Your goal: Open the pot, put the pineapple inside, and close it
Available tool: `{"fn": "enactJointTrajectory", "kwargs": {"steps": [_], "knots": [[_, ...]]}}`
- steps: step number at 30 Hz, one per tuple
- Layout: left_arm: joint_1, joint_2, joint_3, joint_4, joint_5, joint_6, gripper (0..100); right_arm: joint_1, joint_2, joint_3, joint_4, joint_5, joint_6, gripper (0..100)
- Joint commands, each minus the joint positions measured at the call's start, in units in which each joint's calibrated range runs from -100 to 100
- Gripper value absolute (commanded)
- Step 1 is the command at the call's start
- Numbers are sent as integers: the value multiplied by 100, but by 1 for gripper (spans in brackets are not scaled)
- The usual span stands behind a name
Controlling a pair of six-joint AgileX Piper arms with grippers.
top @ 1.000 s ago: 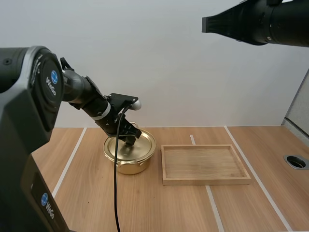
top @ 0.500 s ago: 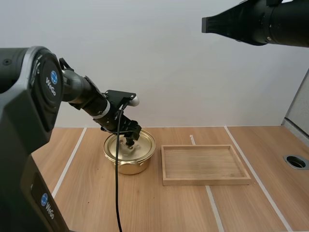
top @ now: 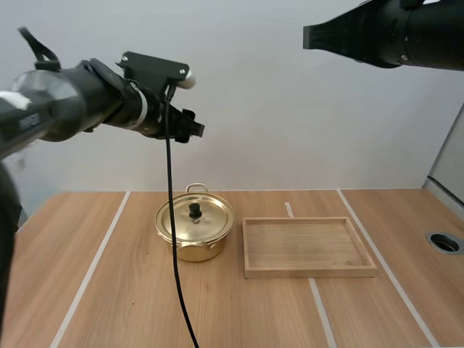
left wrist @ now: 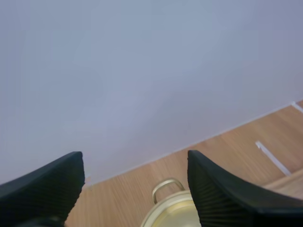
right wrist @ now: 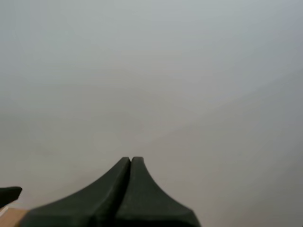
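Wooden table (top: 130, 290): pot (top: 194, 232), lid on, sits well below my left gripper (top: 187, 127), which hangs spread and empty. Left arm nearer, I judge. Right gripper (right wrist: 130, 161) closed on nothing.

Gold pot (top: 190, 251), black knob (top: 194, 210), pale wood tray (top: 312, 272)

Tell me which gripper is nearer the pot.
Left. The left gripper hangs open, high above the pot and almost straight over it. The right gripper, shut, is higher up and well off to the pot's right.
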Motion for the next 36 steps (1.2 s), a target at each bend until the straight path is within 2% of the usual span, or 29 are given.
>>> {"fn": "enactJointTrajectory", "kwargs": {"steps": [1, 6, 14, 22, 25, 29, 32, 34, 36], "knots": [[0, -585, -55, -119, -653, -166, 100, -16, -60, -35, -7, -27, 17, 0], [0, -1453, -55, -119, -1186, -194, 100, -16, -60, -35, -7, -27, 17, 0], [0, -2668, -40, 40, -1210, -194, 100, -16, -60, -35, -7, -27, 17, 0], [0, -3743, 36, 619, -1569, -204, 56, -16, -60, -35, -7, -27, 17, 0], [0, -4138, 416, 1194, -2261, -605, 38, -16, -60, -35, -7, -27, 17, 0], [0, -4775, 1476, 2131, -3761, -1824, 16, -16, -60, -35, -7, -27, 17, 0], [0, -5219, 2469, 3054, -4497, -3224, 3, -16, -60, -35, -7, -27, 17, 0], [0, -5441, 3085, 3708, -4469, -3938, 0, -16, -60, -35, -7, -27, 17, 0], [0, -5661, 3792, 3942, -4337, -4506, 0, -16, -60, -35, -7, -27, 17, 0]]}}
